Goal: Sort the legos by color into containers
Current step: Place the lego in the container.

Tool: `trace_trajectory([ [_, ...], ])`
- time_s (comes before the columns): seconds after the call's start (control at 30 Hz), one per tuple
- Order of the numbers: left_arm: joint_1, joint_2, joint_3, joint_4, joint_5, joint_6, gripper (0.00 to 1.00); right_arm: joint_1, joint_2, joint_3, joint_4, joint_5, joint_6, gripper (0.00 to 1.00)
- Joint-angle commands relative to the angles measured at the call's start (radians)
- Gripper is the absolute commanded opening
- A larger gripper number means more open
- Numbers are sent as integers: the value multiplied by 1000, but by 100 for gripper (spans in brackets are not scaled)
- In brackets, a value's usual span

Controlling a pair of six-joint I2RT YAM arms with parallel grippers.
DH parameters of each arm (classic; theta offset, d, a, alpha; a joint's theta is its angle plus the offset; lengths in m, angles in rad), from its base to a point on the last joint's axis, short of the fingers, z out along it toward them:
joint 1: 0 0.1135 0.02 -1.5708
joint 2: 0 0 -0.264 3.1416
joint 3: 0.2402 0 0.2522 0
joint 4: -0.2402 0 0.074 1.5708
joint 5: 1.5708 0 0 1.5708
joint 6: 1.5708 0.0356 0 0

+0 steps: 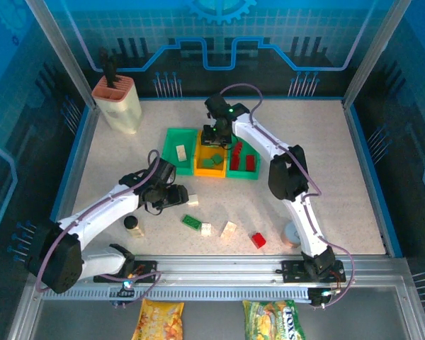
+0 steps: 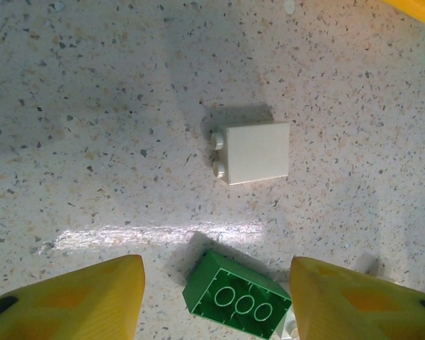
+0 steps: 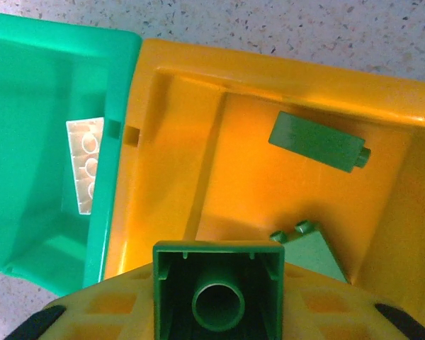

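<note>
Toward the near edge of the table a red brick (image 1: 258, 240) and a few cream bricks (image 1: 229, 228) lie unsorted; just beyond them, left of the middle, the left gripper (image 1: 177, 197) hovers low with its jaws apart and nothing in them; its wrist view has a loose green brick (image 2: 237, 297) lying on the table between the yellow fingers (image 2: 78, 297), clear of both, and a single cream brick (image 2: 257, 152) a little farther on; farther still, toward the far edge, the three bins sit in a row; the right gripper (image 1: 216, 134) hangs over the yellow bin (image 3: 170, 106), clamped on a held green brick (image 3: 218, 290) with its hollow underside showing; two green bricks (image 3: 317, 142) already lie in that bin, a cream one in the left green bin (image 3: 28, 85), red ones in the right green bin (image 1: 230, 172). The step in hand looks like the drop of a green brick; the next move calls for letting go above the bin floor, then rising clear of the walls; the left arm must settle on one brick and centre over it before closing.
</note>
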Motion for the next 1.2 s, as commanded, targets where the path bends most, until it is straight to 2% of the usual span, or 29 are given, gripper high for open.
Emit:
trace_trajectory([
  [0.0, -5, -18, 7, -42, 4, -20, 57, 11, 33, 39, -19, -25, 21, 36],
  [0.33, -7, -6, 24, -44, 11, -25, 57, 12, 31, 35, -15, -32, 17, 45],
  [0.73, -30, 36, 44, -25, 9, -31, 57, 11, -48, 5, -26, -26, 4, 46],
  [1.03, -151, 137, 109, -47, -34, -55, 57, 6, -204, -149, 30, -5, -1, 47],
  [1.17, -226, 202, 172, -121, -80, -31, 57, -7, -265, -220, 55, 0, -2, 47],
])
